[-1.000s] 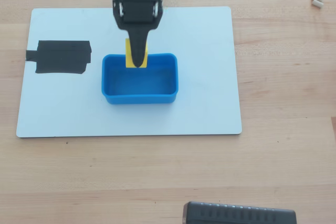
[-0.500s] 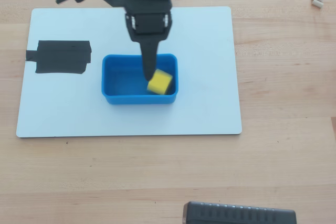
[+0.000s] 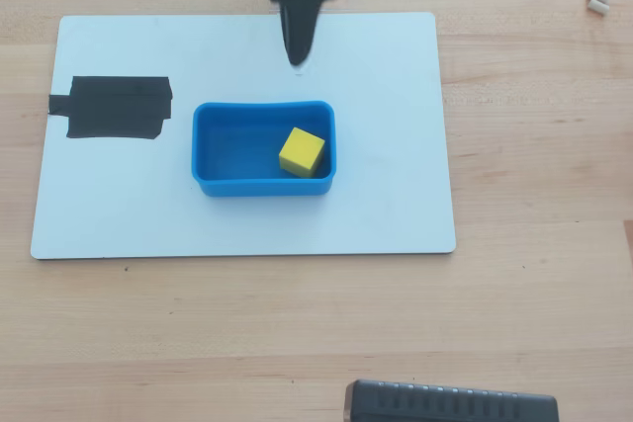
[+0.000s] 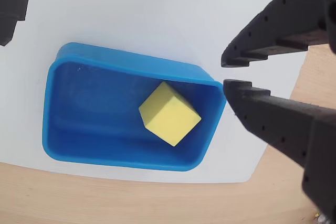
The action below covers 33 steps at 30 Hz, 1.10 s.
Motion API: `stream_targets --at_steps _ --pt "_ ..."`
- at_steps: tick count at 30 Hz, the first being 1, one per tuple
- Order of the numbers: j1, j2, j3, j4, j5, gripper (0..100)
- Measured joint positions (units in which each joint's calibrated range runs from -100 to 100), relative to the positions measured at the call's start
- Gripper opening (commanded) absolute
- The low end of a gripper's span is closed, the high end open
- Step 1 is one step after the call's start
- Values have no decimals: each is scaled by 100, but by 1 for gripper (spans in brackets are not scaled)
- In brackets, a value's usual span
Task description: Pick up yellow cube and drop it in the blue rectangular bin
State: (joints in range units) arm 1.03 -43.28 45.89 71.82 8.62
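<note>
Yellow cube [image 4: 169, 114] inside blue bin [image 4: 79, 56]

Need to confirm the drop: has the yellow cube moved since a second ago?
Yes. The yellow cube went from the bin's far rim, in the gripper, down into the blue bin, right end, overhead view.

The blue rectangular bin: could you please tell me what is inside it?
Only the yellow cube, lying toward the right end of the blue rectangular bin overhead; the floor patch beneath it is hidden.
</note>
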Motion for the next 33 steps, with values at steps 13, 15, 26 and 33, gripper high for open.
stream_targets --at_steps 13,15,26,33 --pt "-230 -3054 2996 -610 0 0" --pt "-230 -3356 3427 -724 0 0" --pt "-294 -5166 4790 -610 -5 0" --pt "-143 -5166 4790 -548 -5 0"
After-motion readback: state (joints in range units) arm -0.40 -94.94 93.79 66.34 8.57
